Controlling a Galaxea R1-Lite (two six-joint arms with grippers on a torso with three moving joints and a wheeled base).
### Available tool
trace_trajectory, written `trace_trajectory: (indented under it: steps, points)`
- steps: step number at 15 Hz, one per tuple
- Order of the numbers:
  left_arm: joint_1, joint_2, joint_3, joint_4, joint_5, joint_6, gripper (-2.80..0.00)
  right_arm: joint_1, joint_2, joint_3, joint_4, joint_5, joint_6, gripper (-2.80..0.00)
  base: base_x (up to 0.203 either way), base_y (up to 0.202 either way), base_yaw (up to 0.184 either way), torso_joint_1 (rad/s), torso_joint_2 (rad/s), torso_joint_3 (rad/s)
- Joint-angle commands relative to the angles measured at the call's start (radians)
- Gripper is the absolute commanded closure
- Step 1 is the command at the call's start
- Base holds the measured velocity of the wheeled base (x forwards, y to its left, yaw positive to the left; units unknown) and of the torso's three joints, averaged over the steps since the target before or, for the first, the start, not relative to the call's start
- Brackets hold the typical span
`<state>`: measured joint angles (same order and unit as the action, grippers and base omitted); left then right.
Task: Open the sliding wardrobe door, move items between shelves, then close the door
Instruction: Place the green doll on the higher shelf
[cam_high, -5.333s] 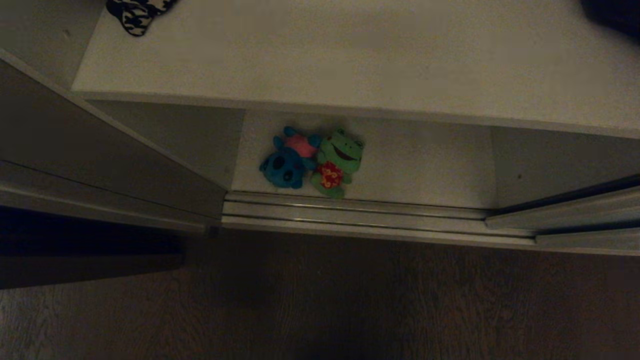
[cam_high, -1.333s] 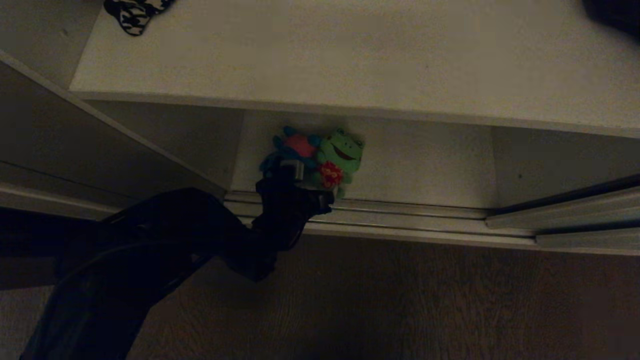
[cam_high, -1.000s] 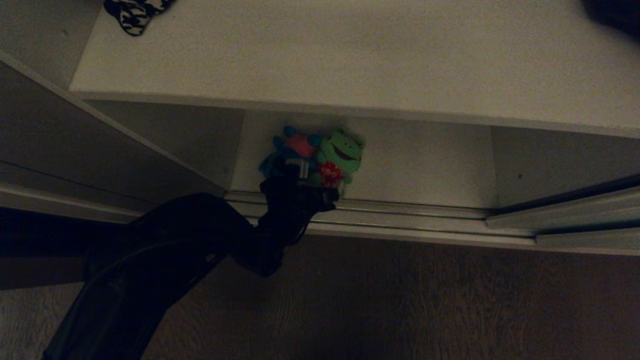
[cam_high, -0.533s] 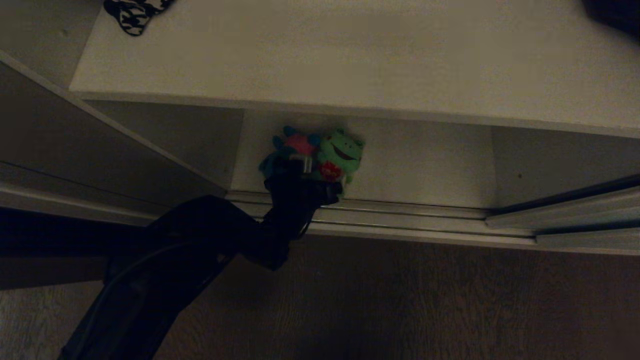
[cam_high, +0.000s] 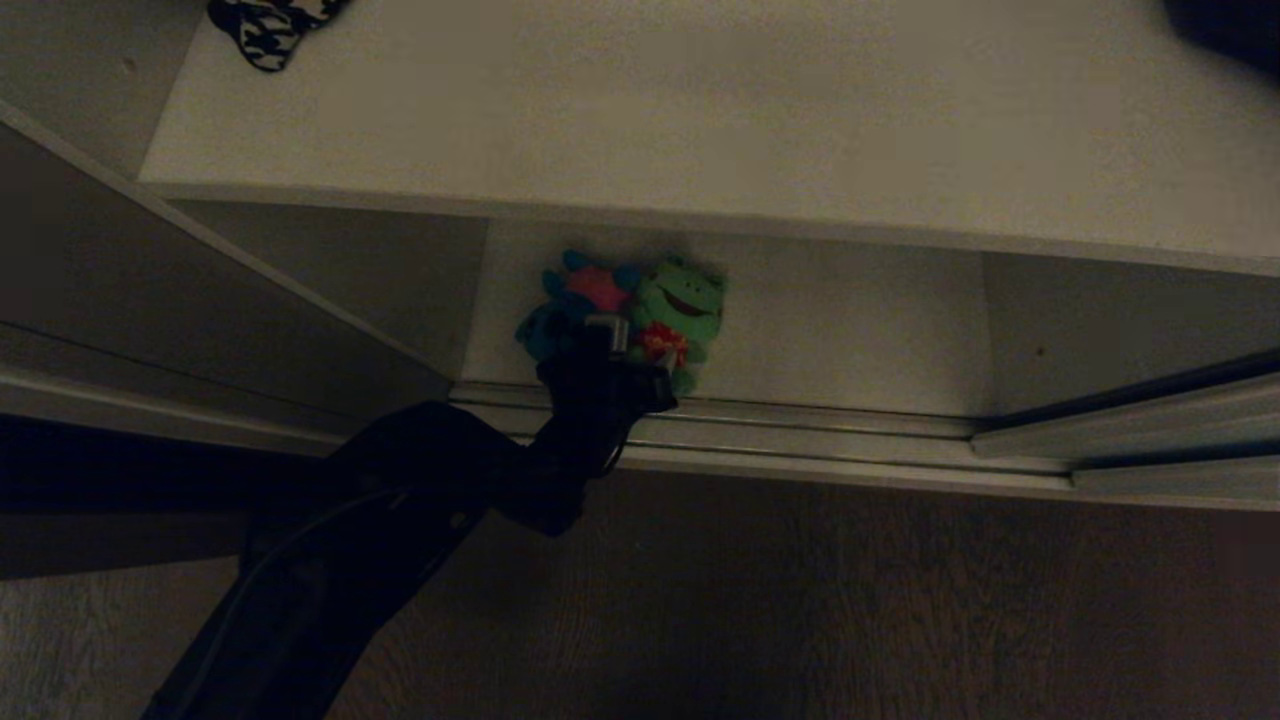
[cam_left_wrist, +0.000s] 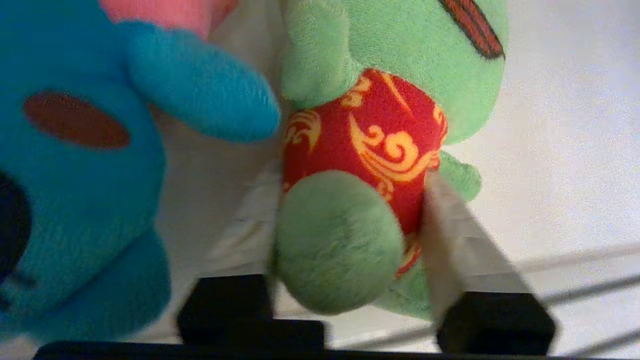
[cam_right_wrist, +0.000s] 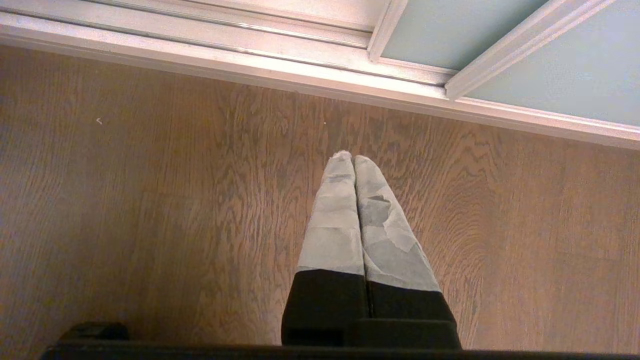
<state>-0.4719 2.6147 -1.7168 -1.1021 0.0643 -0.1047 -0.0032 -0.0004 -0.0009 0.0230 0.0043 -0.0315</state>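
At the centre of the head view, on the lower shelf just behind the floor track, the green frog toy lies touching the teal toy, and the left tool reaches in over the track to the place where the two meet. The left wrist view gives what the head view hides behind the dark arm: the left tool has its two pale fingers set on either side of the frog's red-patterned belly and foot, partly closed and pressing the plush, so it looks to have hold of the frog toy while the teal toy sits outside the grip, to the left of that frame. Both toys look soft, light and squashy; they should give under the fingers rather than slip, and the middle of the body is the safest place to pinch, since a limb alone could pull free. The head view alone shows the upper shelf across the top of the frame, and the wardrobe door is slid aside at the right. The right tool appears only in its own wrist view, fingers pressed together and empty, over the wooden floor.
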Motion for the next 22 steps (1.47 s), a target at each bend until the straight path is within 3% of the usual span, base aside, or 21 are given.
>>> trace_trajectory:
  steps: [1,3,10,14,18,22]
  points:
    - [0.000,0.003,-0.019,-0.002,0.003,-0.005,0.00,0.000,-0.001,0.001,0.000,0.000,-0.001,0.00,0.000,0.000,0.000,0.000,0.00,0.000]
    - [-0.001,-0.044,0.020,0.006,0.008,-0.012,0.00,0.000,-0.001,0.001,0.000,0.000,-0.001,0.00,0.000,0.000,0.000,0.000,0.00,0.000]
    - [-0.031,-0.297,0.403,0.002,0.017,-0.047,0.00,0.000,-0.001,-0.001,0.000,0.000,-0.001,0.00,0.000,0.000,0.000,0.000,0.00,0.000]
    - [-0.082,-0.483,0.677,-0.020,0.028,-0.057,0.00,0.000,-0.001,0.000,0.000,0.000,-0.001,0.00,0.000,0.000,0.000,0.000,0.00,0.000]
    - [-0.137,-0.674,0.896,-0.015,0.090,-0.072,0.00,0.000,-0.001,-0.001,0.000,0.000,-0.001,0.00,0.000,0.000,0.000,0.000,0.00,0.000]
    - [-0.232,-0.903,1.133,0.044,0.127,-0.074,0.00,0.000,-0.001,-0.001,0.000,0.000,-0.001,0.00,0.000,0.000,0.000,0.000,0.00,0.000]
